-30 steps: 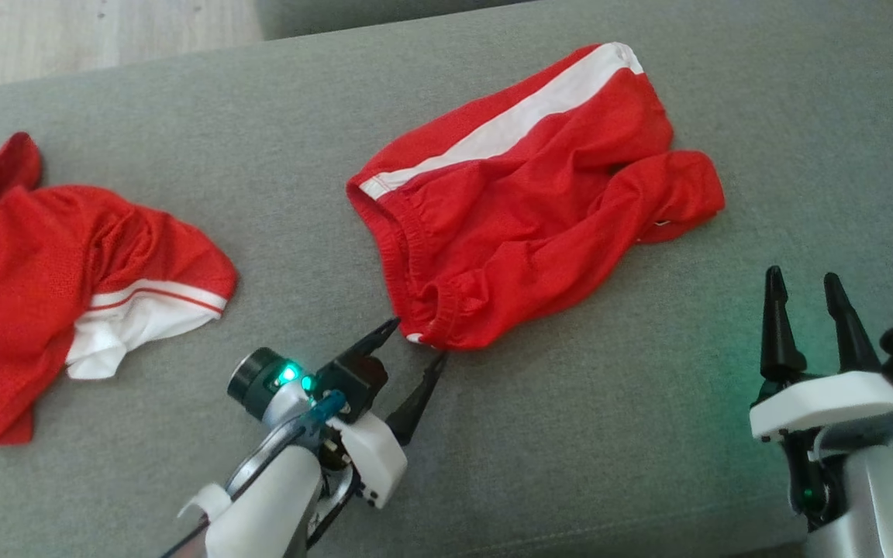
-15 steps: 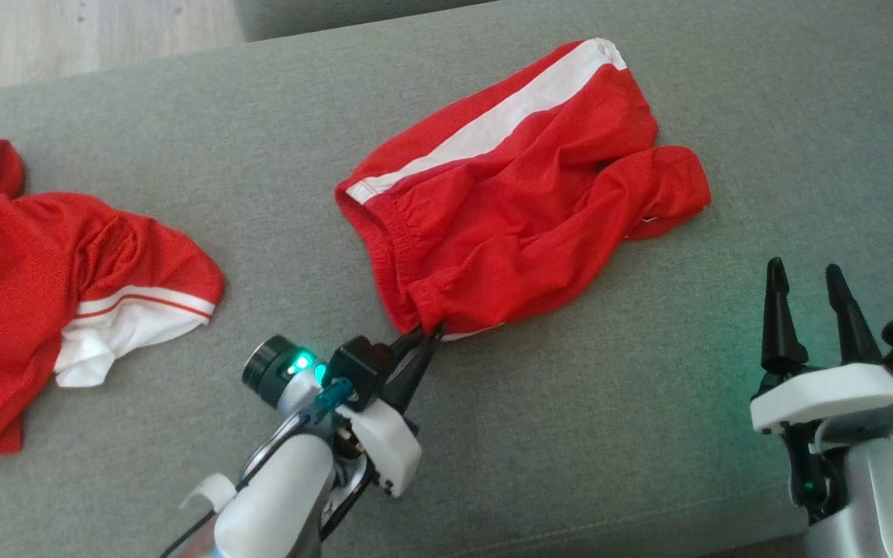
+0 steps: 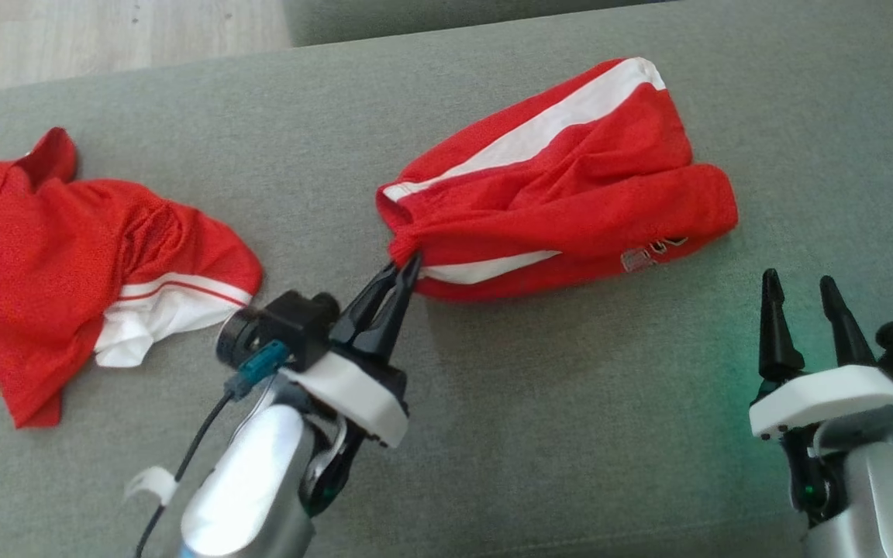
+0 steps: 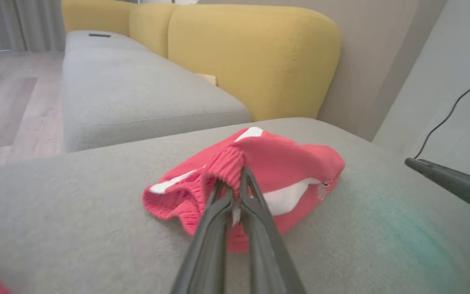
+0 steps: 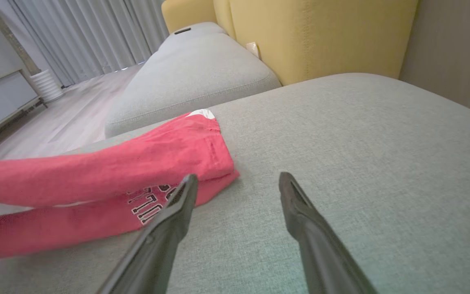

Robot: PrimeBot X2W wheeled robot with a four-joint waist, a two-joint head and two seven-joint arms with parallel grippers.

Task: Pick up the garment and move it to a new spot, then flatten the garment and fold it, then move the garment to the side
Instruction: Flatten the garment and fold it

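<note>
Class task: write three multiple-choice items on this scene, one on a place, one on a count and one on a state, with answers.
1. Where does the red shirt lie from the red shorts? A. robot's left B. robot's right C. on top
2. How many garments are on the grey cushion? A. one B. two C. three
3. The left gripper is: A. open B. shut on the shorts' waistband C. shut on nothing
Answers: 1 A, the head view shows it leftward; 2 B, shirt and shorts; 3 B, it pinches the ribbed band.
</note>
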